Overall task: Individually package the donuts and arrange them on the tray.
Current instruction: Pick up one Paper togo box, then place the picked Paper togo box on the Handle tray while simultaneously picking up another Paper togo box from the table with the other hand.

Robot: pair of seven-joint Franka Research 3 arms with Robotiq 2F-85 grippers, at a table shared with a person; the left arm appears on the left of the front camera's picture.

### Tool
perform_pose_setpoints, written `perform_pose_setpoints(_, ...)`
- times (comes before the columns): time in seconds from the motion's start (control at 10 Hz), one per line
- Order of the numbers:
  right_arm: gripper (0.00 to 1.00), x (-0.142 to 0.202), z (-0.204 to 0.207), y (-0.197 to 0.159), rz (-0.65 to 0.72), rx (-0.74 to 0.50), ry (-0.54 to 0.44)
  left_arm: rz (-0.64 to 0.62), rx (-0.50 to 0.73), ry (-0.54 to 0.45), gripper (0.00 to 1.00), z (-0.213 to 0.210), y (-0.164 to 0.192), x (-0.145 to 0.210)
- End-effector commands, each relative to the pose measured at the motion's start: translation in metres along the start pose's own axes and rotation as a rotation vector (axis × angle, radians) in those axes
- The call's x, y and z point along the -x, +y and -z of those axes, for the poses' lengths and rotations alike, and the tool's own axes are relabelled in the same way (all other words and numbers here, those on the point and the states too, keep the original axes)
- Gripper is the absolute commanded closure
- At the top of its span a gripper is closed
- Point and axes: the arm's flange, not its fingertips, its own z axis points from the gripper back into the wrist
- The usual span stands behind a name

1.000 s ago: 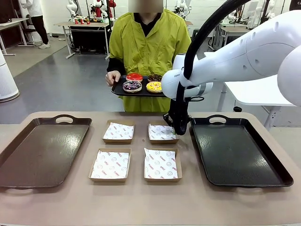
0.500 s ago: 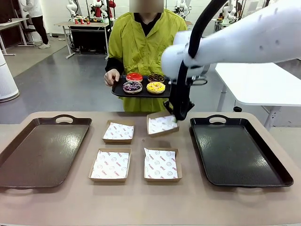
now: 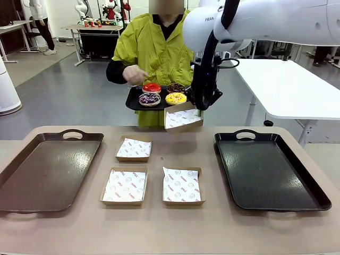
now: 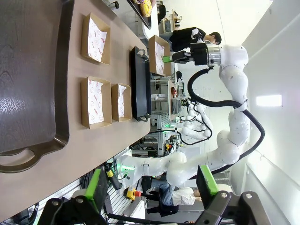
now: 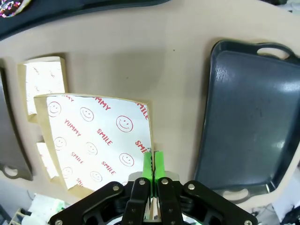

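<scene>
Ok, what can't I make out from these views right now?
- Front view: whether the person's hand holds anything, too small.
- Right wrist view: purple donut cut off by the top edge.
- Front view: a near corner of the person's tray, hidden behind the lifted box in the right end effector.

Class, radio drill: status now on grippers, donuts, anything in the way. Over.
Left gripper open. Right gripper shut on edge of a box, aloft beside the person's tray. Four donuts on that tray, unboxed. Person's hand above them.

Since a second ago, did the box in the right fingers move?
Yes: the box rose off the table toward the person's tray, leaving three boxes below.
</scene>
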Motion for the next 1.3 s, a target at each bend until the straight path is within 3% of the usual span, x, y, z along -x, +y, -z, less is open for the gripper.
perform_pose_setpoints(0.0,1.0,-0.012,0.011,0.002,0.017,-0.016,0.036,0.011,0.008,-0.016,0.0,0.0,0.0,-0.001)
perform_pose_setpoints(0.1,1.0,0.0,0.0,0.0,0.0,0.0,0.0,0.011,0.008,-0.016,0.0,0.0,0.0,-0.001)
perform_pose_setpoints(1.2,1.0,0.0,0.0,0.0,0.0,0.0,0.0,0.011,0.008,-0.016,0.0,0.0,0.0,-0.001)
